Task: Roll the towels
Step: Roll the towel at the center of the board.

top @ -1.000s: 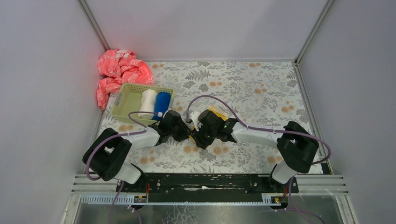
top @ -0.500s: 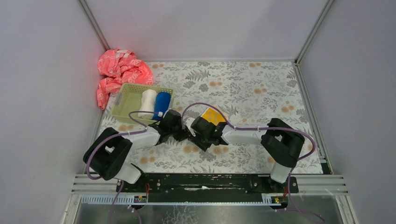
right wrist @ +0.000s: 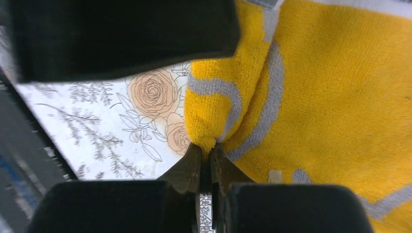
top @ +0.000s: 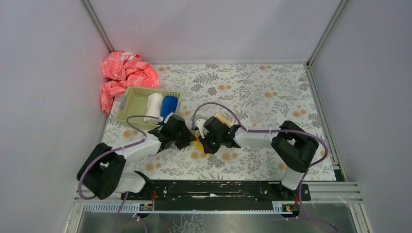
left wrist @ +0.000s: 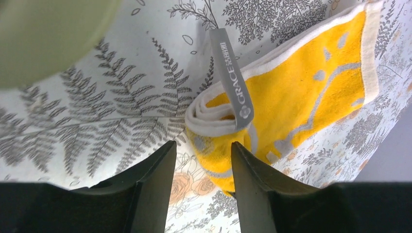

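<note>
While pinching only a thin fold of half-rolled yellow towel (left wrist: pixel 311 87) at mid-desk (top: pixel 272 92), right pincer (right wrist: pixel 205 153) clamped shut: liable to slip, unwinding the roll. Left pincer (left wrist: pixel 204 145) spread apart at roll's end, holding nothing; could snag grey label (left wrist: pixel 231 73).

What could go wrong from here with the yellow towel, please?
1. The right claw pinches only a small fold of the yellow towel, so the cloth may slip free.
2. The left claw is open at the roll's end, so the loose roll may unwind.
3. Both claws sit close together and might collide.
</note>
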